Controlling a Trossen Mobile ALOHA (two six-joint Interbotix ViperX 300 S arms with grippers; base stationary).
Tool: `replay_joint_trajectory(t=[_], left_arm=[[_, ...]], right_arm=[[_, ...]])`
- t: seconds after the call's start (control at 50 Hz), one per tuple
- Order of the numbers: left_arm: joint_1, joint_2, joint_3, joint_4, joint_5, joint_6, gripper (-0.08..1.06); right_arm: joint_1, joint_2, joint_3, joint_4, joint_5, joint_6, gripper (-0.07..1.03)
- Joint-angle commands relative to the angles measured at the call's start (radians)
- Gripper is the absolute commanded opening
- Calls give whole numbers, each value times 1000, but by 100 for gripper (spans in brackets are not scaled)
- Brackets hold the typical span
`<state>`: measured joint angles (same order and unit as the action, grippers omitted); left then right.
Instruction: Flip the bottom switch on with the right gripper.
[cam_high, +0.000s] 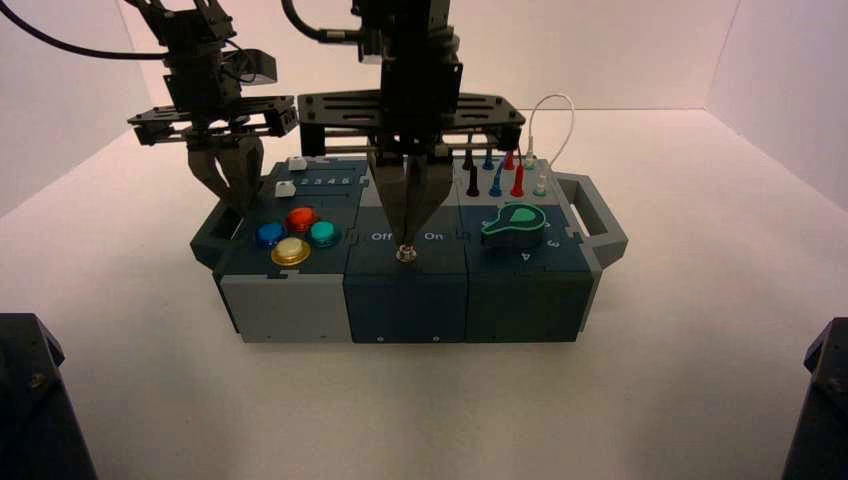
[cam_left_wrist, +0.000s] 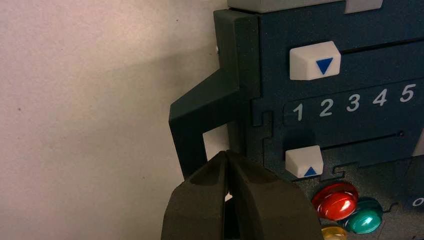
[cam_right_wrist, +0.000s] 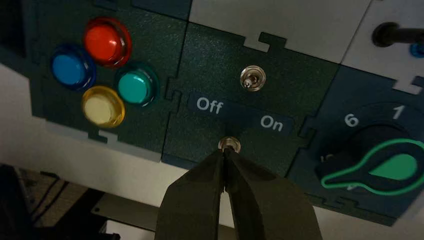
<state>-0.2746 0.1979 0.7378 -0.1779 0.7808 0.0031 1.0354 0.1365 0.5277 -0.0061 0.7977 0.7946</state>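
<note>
High view: treat the box (cam_high: 407, 325) as a clock face, with twelve o'clock on the side away from the camera. The bottom switch (cam_high: 406, 255) is at six o'clock, on a plain dark teal tile; its round shiny collar is visible. The right hand (cam_high: 405, 243) is directly over this switch, fingers clenched together and pointing down, tips at the collar. The lever is hidden by the tips; whether it is touched or gripped, and its position, cannot be told.

The right wrist view shows the "Off" and "On" lettering (cam_right_wrist: 240, 114) between the bottom switch and the upper toggle switch (cam_right_wrist: 252, 78).

The left hand (cam_high: 243, 210) is idle near nine o'clock, above the box's side handle (cam_high: 212, 238). Its fingers are clenched together, with nothing visible between them.

Other parts:
- Eight o'clock: four round buttons, namely red (cam_high: 302, 218) at twelve o'clock of the cluster, green (cam_high: 324, 233) at three, yellow (cam_high: 291, 250) at six and blue (cam_high: 270, 234) at nine.
- Ten o'clock: two white sliders (cam_left_wrist: 314, 61), both at the "1" end of their tracks.
- Four o'clock: black knob (cam_high: 513, 228) with green marking.
- One o'clock: black, blue, red and white wires (cam_high: 518, 180).

The box rests on the table (cam_high: 680, 400).
</note>
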Motion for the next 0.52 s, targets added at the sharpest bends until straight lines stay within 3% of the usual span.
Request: replay_joint_trajectory(t=[0.02, 0.26, 0.52], left_arm=[[-3, 28, 55, 29, 8, 15, -3], [0, 21, 44, 41, 8, 14, -3], [0, 29, 34, 43, 9, 15, -3]], right_arm=[[15, -71, -2, -14, -3, -5, -2], [37, -138, 46, -41, -3, -8, -2], [35, -130, 64, -46, -5, -8, -2]])
